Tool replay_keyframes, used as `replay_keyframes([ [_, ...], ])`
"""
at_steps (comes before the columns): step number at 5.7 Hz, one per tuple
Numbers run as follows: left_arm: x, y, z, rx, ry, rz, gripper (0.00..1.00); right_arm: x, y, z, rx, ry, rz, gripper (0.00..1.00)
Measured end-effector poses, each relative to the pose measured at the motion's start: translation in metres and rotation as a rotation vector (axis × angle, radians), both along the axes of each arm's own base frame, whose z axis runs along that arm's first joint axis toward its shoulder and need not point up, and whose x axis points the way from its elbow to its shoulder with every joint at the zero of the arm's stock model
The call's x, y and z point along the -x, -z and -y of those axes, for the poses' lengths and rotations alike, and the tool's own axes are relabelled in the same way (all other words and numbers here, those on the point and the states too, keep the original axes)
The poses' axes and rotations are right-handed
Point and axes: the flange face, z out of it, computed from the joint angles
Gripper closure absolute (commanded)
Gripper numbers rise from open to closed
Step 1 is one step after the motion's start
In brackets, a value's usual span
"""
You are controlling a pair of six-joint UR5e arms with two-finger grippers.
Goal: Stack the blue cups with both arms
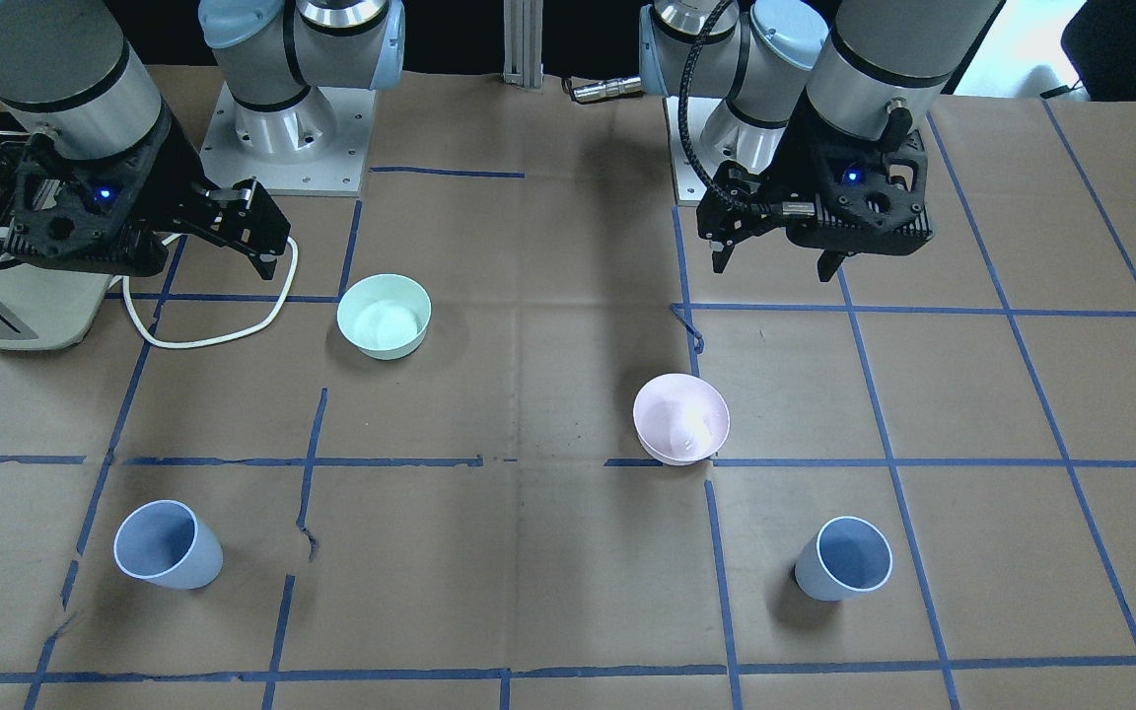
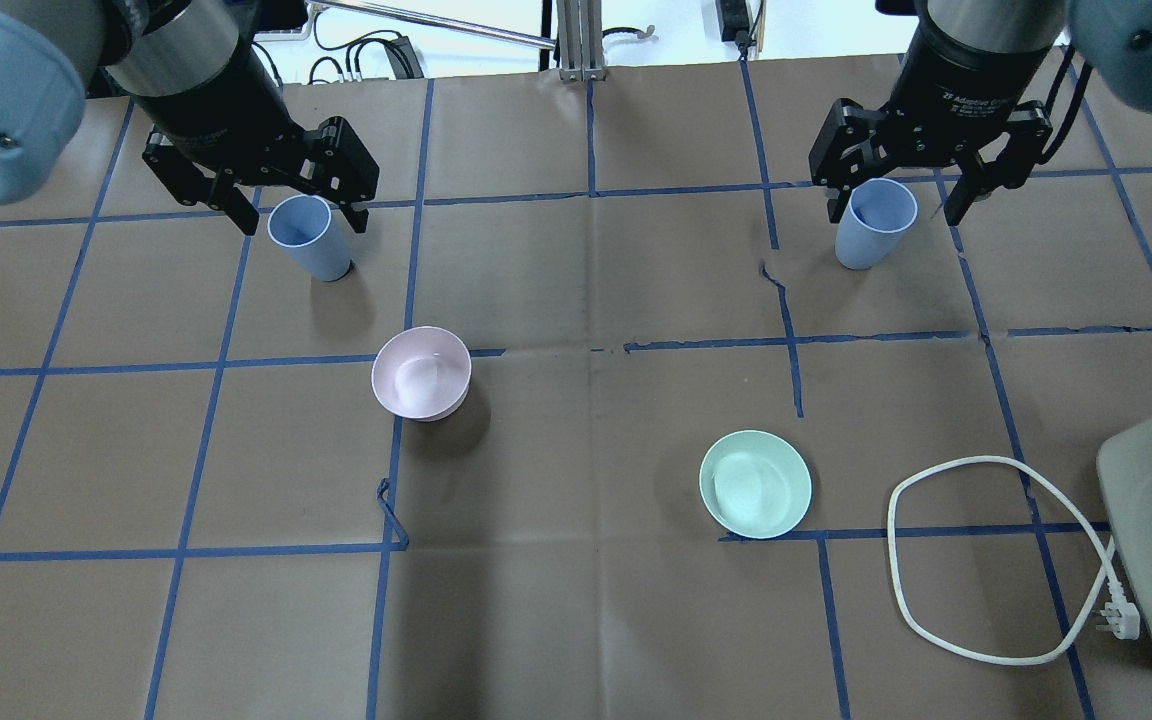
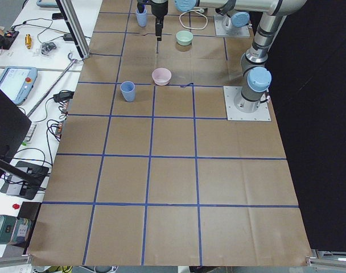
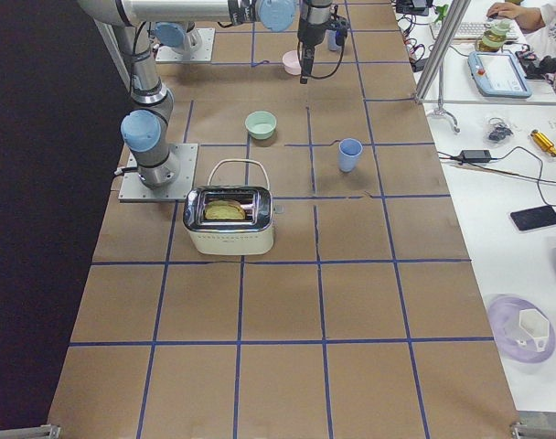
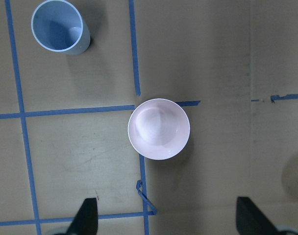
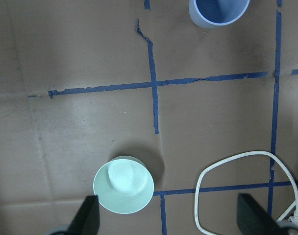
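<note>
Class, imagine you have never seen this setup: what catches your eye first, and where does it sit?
A blue cup on the robot's left and a blue cup on its right stand upright, far apart, away from its base. The left gripper and right gripper hang open and empty above the table. A pink bowl and a mint-green bowl sit nearer the base.

My left tool (image 1: 775, 266) hangs spread above the counter (image 1: 548, 592); one blue cup (image 1: 844, 559) stands on my left, the other blue cup (image 1: 169, 545) on my right.

Left cup (image 2: 308, 238), right cup (image 2: 874, 223) well apart, far side; left bowl (image 2: 421, 372), right bowl (image 2: 755, 484) between, nearer
</note>
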Motion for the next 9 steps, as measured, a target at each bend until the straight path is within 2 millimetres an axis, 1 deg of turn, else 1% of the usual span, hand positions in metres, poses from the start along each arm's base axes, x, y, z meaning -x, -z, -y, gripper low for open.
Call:
replay_keyframes([
  [3, 0.001, 0.000, 0.000, 0.003, 0.001, -0.001, 0.01, 0.000, 0.000, 0.001, 0.001, 0.000, 0.003, 0.00],
  [5, -0.001, 0.000, 0.001, 0.006, 0.003, -0.001, 0.01, 0.005, -0.002, 0.010, 0.049, -0.066, 0.006, 0.00],
  [6, -0.007, 0.000, 0.003, 0.009, 0.008, 0.009, 0.01, 0.021, -0.002, 0.016, 0.060, -0.073, 0.010, 0.00],
  [7, -0.020, 0.004, 0.012, 0.011, 0.000, 0.021, 0.01, 0.055, 0.003, 0.030, 0.055, -0.042, 0.016, 0.00],
  [8, -0.034, 0.015, 0.029, 0.019, -0.021, 0.023, 0.01, 0.100, 0.012, 0.053, 0.046, -0.026, 0.021, 0.00],
  [9, -0.044, 0.034, 0.052, 0.027, -0.035, 0.024, 0.01, 0.133, 0.022, 0.087, 0.052, -0.047, 0.022, 0.00],
])
